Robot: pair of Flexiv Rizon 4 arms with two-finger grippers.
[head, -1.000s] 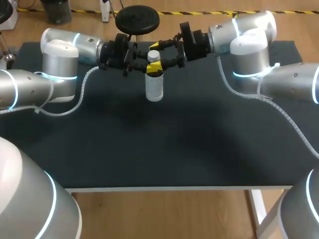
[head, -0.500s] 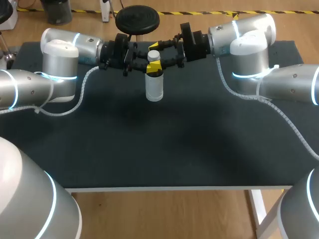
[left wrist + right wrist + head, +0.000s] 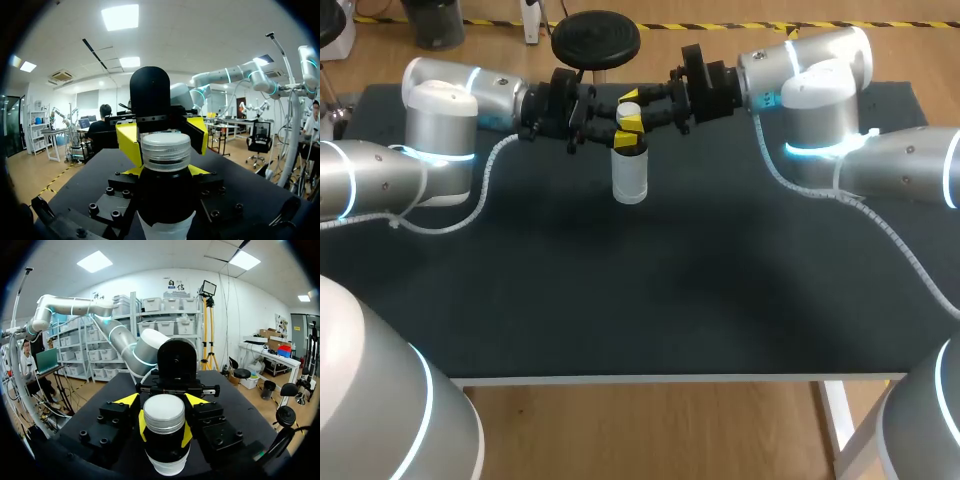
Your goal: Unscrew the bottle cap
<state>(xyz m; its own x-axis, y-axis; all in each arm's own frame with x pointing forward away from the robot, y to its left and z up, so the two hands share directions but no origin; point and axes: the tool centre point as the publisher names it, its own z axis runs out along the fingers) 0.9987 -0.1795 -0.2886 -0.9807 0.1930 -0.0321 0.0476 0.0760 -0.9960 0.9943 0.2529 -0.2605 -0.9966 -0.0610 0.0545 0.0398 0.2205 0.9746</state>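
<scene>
Now my left gripper (image 3: pixel 624 143) is clamped on the neck of the upright bottle (image 3: pixel 629 180), far-middle on the table (image 3: pixel 650 300). My right gripper (image 3: pixel 632 121) is about half open and closing, its tips flanking the white cap (image 3: pixel 628 99) without touching.

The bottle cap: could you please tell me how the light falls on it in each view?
Head view: the cap is white, without glare, above the pale bottle. Left wrist view: bright streaks run along its ridged side. Right wrist view: its flat top is evenly lit.
</scene>
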